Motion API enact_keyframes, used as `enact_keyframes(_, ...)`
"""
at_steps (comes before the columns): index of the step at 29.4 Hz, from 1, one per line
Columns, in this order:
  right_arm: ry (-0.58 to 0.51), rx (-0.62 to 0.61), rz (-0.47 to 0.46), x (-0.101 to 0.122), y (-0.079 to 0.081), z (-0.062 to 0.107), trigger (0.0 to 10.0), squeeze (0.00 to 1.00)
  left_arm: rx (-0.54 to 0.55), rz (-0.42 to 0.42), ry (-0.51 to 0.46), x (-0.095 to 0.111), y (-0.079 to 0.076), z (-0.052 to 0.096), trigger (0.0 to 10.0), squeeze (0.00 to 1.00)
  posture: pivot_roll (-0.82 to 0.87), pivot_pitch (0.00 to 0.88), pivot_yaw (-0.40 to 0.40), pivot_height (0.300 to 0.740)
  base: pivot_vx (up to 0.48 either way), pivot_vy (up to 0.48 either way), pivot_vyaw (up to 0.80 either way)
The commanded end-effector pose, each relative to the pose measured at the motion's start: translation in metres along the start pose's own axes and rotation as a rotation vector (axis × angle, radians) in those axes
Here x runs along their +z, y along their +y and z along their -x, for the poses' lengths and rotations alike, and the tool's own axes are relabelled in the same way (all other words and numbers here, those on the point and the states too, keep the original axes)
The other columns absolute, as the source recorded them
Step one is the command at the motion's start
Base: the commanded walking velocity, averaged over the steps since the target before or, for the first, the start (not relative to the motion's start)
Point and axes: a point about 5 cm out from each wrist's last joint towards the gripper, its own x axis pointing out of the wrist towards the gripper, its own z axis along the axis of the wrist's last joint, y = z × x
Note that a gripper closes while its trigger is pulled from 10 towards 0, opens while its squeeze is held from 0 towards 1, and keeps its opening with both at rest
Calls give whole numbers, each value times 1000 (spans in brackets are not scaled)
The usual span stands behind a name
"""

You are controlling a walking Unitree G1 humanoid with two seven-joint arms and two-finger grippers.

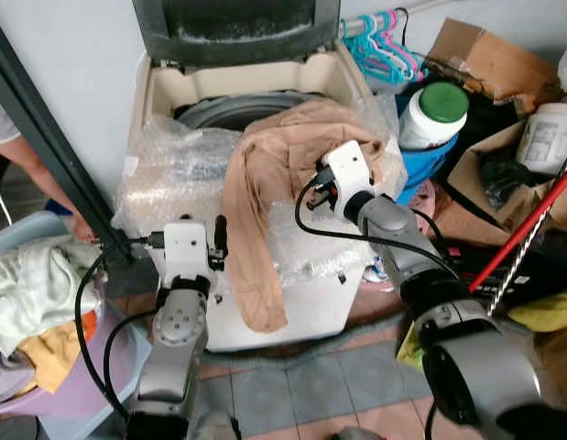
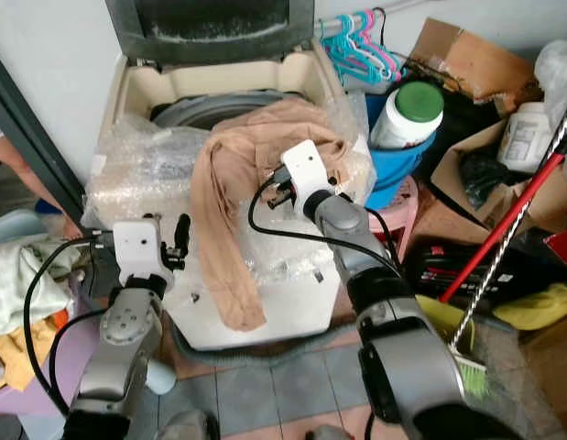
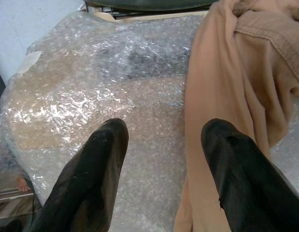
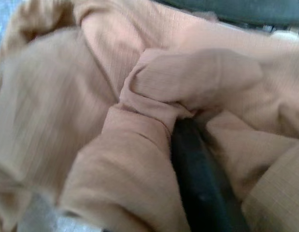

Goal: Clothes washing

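Nearest me, my left gripper [image 3: 161, 159] hovers open in front of the washing machine [image 1: 164, 87], its fingers [image 3: 89, 179] spread over the bubble wrap [image 1: 169, 174] on the near edge, just left of a hanging trouser leg. Farther in, my right gripper [image 1: 324, 183] is buried in the tan trousers [image 1: 265, 183], closed on a bunched fold. They drape over the machine's front rim, one leg trailing down. A laundry basket [image 1: 72, 390] sits at my near left.
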Motion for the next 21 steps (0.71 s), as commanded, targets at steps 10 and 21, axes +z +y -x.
enact_keyframes(10, -214, 189, -22, 68, 23, -24, 0, 0, -13, 5, -18, 3, -6, -5, 10000, 0, -54, 0, 36, 740, 0, 0, 0)
enact_keyframes(21, -263, 210, 226, 55, 18, -6, 10000, 0, -19, 7, -18, 3, -6, -4, 10000, 0, -63, 0, 48, 740, 0, 0, 0)
